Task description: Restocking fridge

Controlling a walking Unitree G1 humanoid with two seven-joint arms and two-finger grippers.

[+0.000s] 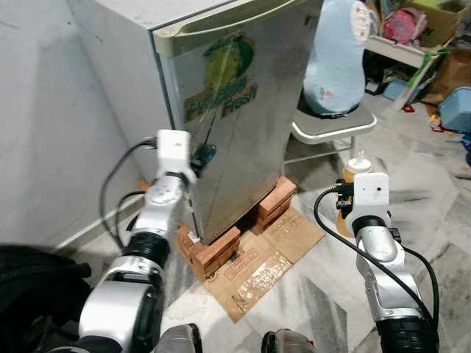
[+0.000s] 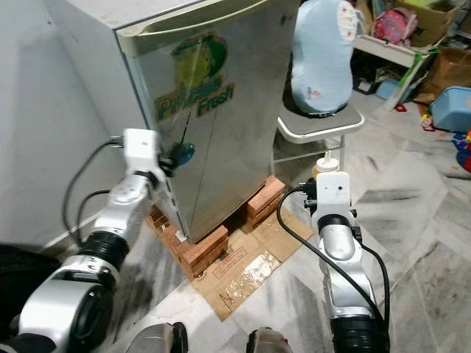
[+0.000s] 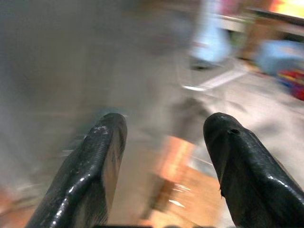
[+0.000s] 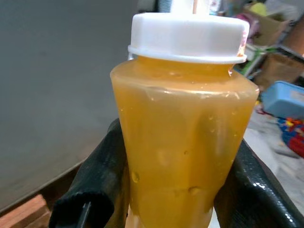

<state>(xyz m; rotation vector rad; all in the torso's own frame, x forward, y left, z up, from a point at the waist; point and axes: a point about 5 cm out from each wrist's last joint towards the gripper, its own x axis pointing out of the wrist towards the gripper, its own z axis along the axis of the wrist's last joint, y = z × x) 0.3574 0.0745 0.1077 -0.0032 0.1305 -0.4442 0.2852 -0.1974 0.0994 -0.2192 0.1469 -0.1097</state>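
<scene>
Fridge [image 1: 235,110]: door closed, steel-fronted, standing on red bricks [image 1: 221,246] over flattened cardboard [image 1: 261,268]. The door carries a green and yellow logo; the second word reads "Fresh", the first is glare-washed and appears to begin "P".

Left gripper [image 1: 200,156]: raised at the door's left edge, close to a teal round mark on the panel. In the blurred left wrist view its fingers [image 3: 95,166] stand wide apart with nothing between them.

Right gripper [image 4: 175,190]: closed around a squeeze bottle [image 4: 183,142] of orange-yellow sauce with a white cap, held upright to the right of the fridge. No label is legible on it.

A white stool [image 1: 335,125] bearing a pale blue cushion [image 1: 335,55] stands beside the fridge.
</scene>
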